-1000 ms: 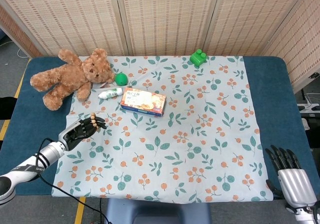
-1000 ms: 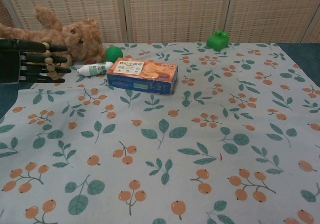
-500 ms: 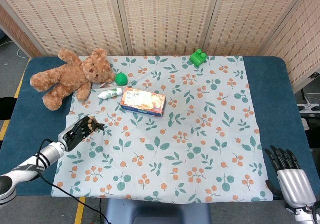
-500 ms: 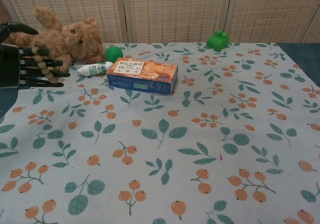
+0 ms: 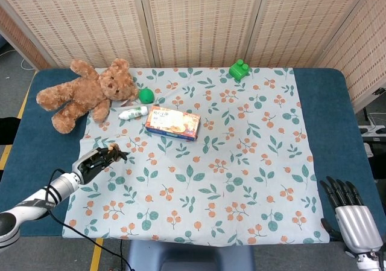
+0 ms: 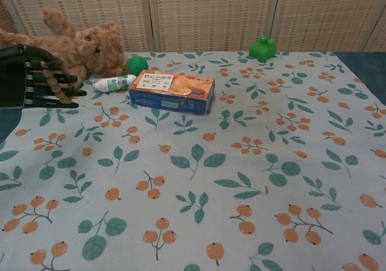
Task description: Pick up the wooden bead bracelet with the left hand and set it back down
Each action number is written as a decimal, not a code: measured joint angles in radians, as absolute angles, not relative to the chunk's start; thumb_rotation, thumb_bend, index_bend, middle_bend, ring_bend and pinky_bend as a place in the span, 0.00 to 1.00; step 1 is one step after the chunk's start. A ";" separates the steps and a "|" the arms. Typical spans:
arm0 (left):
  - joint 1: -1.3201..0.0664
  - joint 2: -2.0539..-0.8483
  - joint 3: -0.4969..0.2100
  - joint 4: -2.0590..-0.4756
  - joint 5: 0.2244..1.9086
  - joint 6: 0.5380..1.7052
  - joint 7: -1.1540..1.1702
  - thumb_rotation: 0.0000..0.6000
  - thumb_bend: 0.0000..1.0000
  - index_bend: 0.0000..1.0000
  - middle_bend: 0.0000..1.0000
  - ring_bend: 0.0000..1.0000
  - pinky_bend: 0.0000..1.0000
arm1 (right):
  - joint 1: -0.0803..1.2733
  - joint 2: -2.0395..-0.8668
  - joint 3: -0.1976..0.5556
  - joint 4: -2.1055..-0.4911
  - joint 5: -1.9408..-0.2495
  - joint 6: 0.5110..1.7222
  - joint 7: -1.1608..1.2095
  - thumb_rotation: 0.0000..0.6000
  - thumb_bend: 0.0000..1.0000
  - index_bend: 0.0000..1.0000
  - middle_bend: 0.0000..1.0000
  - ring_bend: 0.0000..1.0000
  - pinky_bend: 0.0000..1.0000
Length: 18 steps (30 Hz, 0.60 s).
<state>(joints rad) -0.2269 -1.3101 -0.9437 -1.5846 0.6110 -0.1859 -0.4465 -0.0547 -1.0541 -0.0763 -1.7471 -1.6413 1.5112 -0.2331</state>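
Floral cloth (image 5: 241,162) — one bracelet (image 6: 57,81) | left hand (image 6: 33,78) holds it

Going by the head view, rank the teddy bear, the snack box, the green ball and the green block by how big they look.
1. teddy bear
2. snack box
3. green block
4. green ball
The block and ball look close in size, so their order is unsure.

Bright, even light is falling from overhead, leaving only faint, soft shadows hugging the brown plush teddy bear (image 5: 84,93) and the orange-and-blue cardboard snack box (image 5: 172,122). Nothing is glaring off the pale floral tablecloth (image 5: 241,162). The head view is staying sharp throughout; the chest view is blurring slightly along its near edge and stretching things at the corners
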 measured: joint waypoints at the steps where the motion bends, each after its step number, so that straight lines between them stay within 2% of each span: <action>1: -0.228 -1.308 -0.941 -1.588 0.611 -0.181 -0.448 0.98 0.84 0.64 0.46 0.17 0.00 | -0.055 -1.054 -0.077 -1.747 -1.642 1.513 -0.233 1.00 0.22 0.00 0.00 0.00 0.00; 5: -0.228 -1.302 -0.936 -1.601 0.609 -0.175 -0.453 0.92 0.83 0.63 0.46 0.17 0.00 | -0.057 -1.053 -0.077 -1.746 -1.644 1.516 -0.231 1.00 0.22 0.00 0.00 0.00 0.00; 7: -0.226 -1.303 -0.937 -1.603 0.609 -0.173 -0.452 0.73 0.77 0.62 0.46 0.17 0.00 | -0.058 -1.053 -0.077 -1.746 -1.645 1.515 -0.231 1.00 0.22 0.00 0.00 0.00 0.00; 9: -0.223 -1.305 -0.938 -1.604 0.606 -0.175 -0.454 0.61 0.71 0.62 0.46 0.17 0.00 | -0.057 -1.053 -0.078 -1.746 -1.645 1.514 -0.231 1.00 0.22 0.00 0.00 0.00 0.00; 11: -0.222 -1.306 -0.939 -1.604 0.604 -0.176 -0.455 0.55 0.67 0.62 0.46 0.17 0.00 | -0.057 -1.053 -0.078 -1.746 -1.645 1.514 -0.231 1.00 0.22 0.00 0.00 0.00 0.00; 14: -0.221 -1.307 -0.941 -1.602 0.600 -0.181 -0.458 0.42 0.64 0.62 0.46 0.17 0.00 | -0.057 -1.053 -0.077 -1.746 -1.644 1.513 -0.232 1.00 0.22 0.00 0.00 0.00 0.00; 18: -0.224 -1.309 -0.942 -1.595 0.596 -0.196 -0.461 0.41 0.69 0.63 0.47 0.17 0.00 | -0.057 -1.053 -0.075 -1.747 -1.641 1.512 -0.233 1.00 0.22 0.00 0.00 0.00 0.00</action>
